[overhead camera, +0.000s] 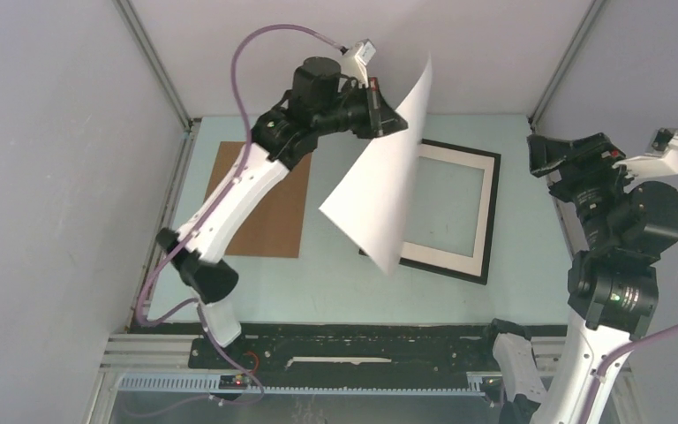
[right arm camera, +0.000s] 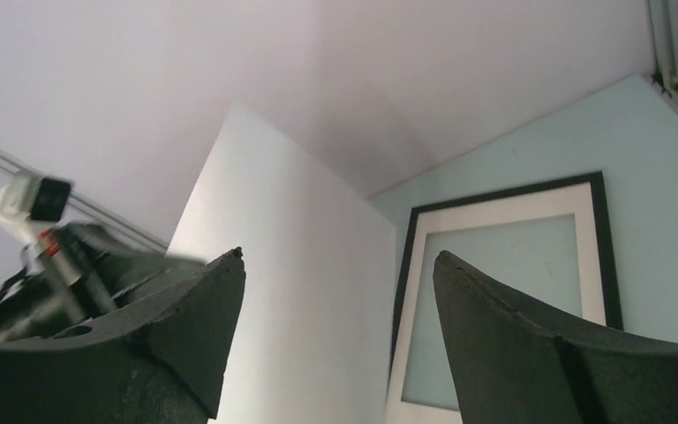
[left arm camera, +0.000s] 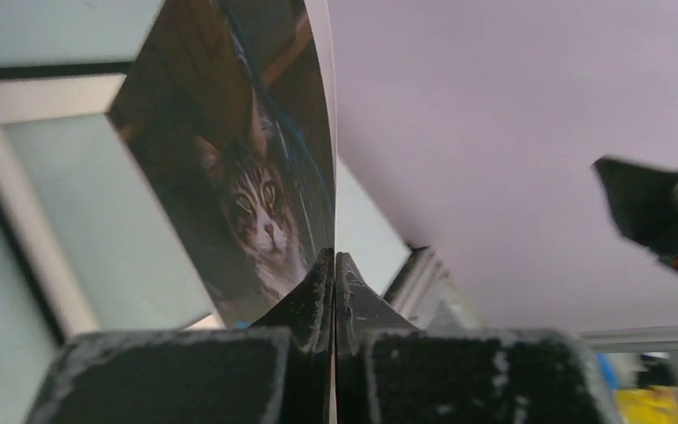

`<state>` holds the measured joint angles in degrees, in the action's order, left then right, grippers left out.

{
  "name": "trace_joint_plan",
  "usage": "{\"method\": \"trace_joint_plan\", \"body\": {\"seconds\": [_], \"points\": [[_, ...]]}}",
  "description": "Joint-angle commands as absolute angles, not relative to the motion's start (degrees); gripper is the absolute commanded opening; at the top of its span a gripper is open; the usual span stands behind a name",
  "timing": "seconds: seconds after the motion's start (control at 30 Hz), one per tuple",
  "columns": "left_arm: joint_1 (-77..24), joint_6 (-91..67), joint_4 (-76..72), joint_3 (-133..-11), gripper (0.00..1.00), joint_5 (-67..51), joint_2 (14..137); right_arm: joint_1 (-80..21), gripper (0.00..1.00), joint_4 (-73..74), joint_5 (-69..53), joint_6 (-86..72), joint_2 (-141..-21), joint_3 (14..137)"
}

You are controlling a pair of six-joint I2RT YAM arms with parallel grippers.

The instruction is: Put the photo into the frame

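Observation:
The photo (overhead camera: 380,190) hangs in the air above the table, tilted, its white back toward the top view. The left wrist view shows its printed side (left arm camera: 256,177), dark with a grey tabby cat. My left gripper (overhead camera: 395,124) is shut on the photo's upper left edge, its jaws (left arm camera: 335,256) pressed together on the sheet. The black frame (overhead camera: 493,212) lies flat on the table under and right of the photo, a white mat (overhead camera: 446,256) inside it. My right gripper (overhead camera: 537,152) is open at the right, clear of the photo; between its fingers (right arm camera: 337,256) I see the photo's back (right arm camera: 291,291) and the frame (right arm camera: 597,238).
A brown cardboard board (overhead camera: 269,199) lies flat on the table at the left, partly under my left arm. Grey walls close in the table at the back and both sides. The black rail (overhead camera: 344,349) runs along the near edge.

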<state>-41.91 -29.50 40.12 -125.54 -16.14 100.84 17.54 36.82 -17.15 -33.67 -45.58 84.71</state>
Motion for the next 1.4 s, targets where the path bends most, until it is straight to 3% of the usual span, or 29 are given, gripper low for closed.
{"method": "trace_joint_plan", "body": {"seconds": [0.0,0.1,0.27,0.6,0.9,1.1,1.37], "points": [[-37.7,-55.8,11.2,-117.1,0.00,-35.6,108.4,17.4,0.85,37.7,-19.3,-32.3,-47.3,79.7],[-36.0,-69.2,-8.1,-114.0,0.00,-39.9,115.1,17.4,0.84,38.0,-20.1,-32.4,-47.9,77.9],[-32.7,-81.7,-25.2,-114.3,0.00,-41.5,127.9,17.0,0.83,36.7,-21.5,-34.0,-48.8,74.2],[-30.1,-76.2,-23.9,-107.0,0.00,-33.4,136.2,16.2,0.87,26.7,-20.9,-32.1,-57.2,68.2],[-30.2,-76.8,-28.6,-96.6,0.00,-23.2,137.0,13.5,0.91,3.6,-15.4,-39.7,-69.4,70.2],[-30.4,-84.6,-36.8,-90.0,0.00,-16.7,137.0,11.7,0.91,1.4,-13.3,-37.5,-76.3,72.3],[-31.1,-89.3,-37.0,-93.4,0.00,-13.4,137.8,12.4,0.92,0.6,-16.9,-38.2,-80.4,69.7]]}}
